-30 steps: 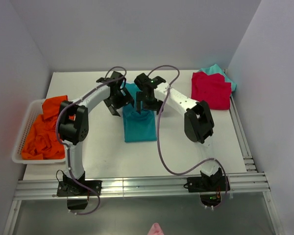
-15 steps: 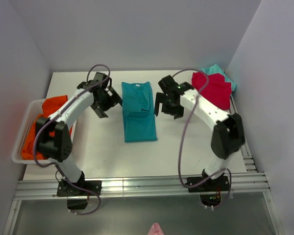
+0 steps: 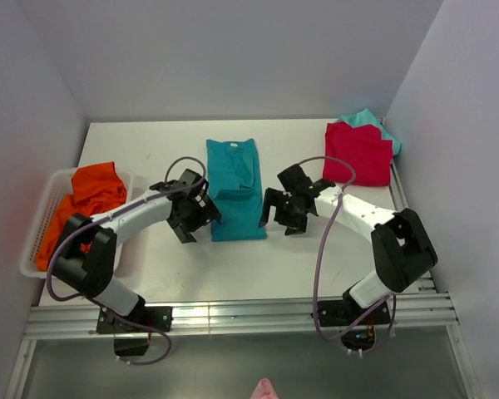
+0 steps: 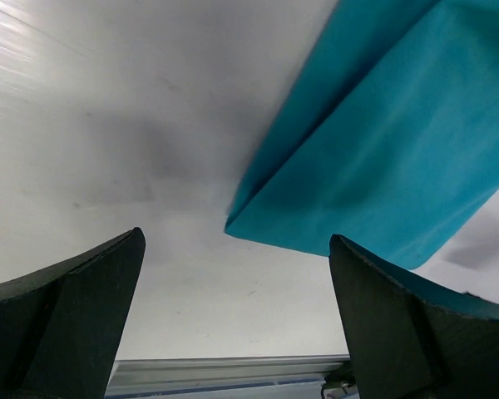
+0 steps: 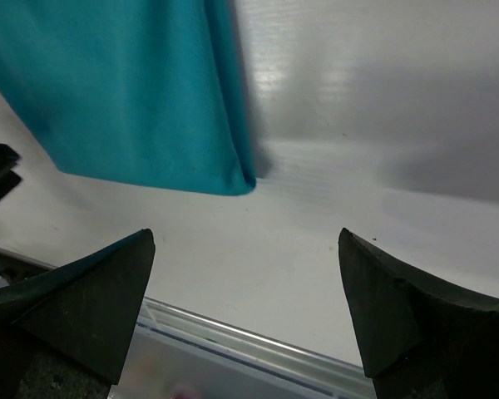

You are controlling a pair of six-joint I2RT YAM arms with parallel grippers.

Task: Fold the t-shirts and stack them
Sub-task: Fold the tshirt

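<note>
Orange t-shirt (image 3: 96, 184) lies heaped in white basket (image 3: 37, 234).

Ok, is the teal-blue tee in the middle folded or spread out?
Folded: the teal-blue tee lies as a narrow strip with no sleeves sticking out; the left wrist view shows doubled layers.

Folded tee (image 3: 235, 189) sits between my left gripper (image 3: 195, 219) and right gripper (image 3: 284, 211); tee stack (image 3: 359, 151) far right; basket (image 3: 35, 243) far left, holding another tee (image 3: 87, 196).
</note>
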